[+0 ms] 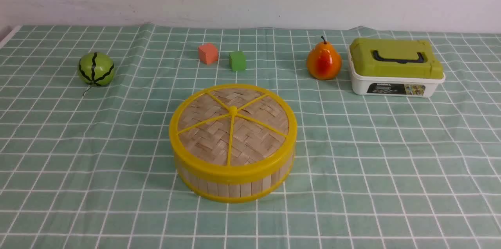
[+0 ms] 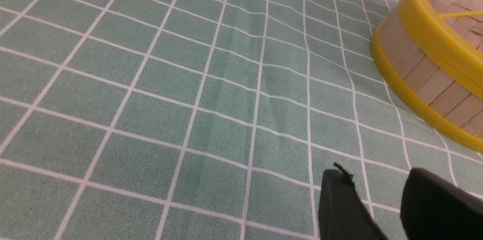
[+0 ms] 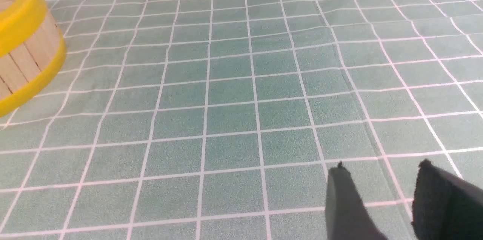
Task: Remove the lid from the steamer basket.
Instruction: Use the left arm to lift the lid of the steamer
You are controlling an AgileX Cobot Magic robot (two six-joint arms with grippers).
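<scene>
The lid [image 1: 233, 127], woven tan bamboo with a yellow rim and yellow spokes, sits on the steamer basket [image 1: 234, 186] at the middle of the table. Neither gripper shows in the front view. In the left wrist view my left gripper [image 2: 377, 176] is open and empty above bare cloth, apart from the basket [image 2: 422, 77] with its lid [image 2: 449, 2]. In the right wrist view my right gripper [image 3: 381, 170] is open and empty above bare cloth, far from the basket [image 3: 26, 59].
A green checked cloth [image 1: 352, 163] covers the table. At the back stand a toy watermelon [image 1: 96, 68], an orange cube [image 1: 208, 53], a green cube [image 1: 237, 61], a pear [image 1: 323, 61] and a white box with an olive-green lid [image 1: 395, 67].
</scene>
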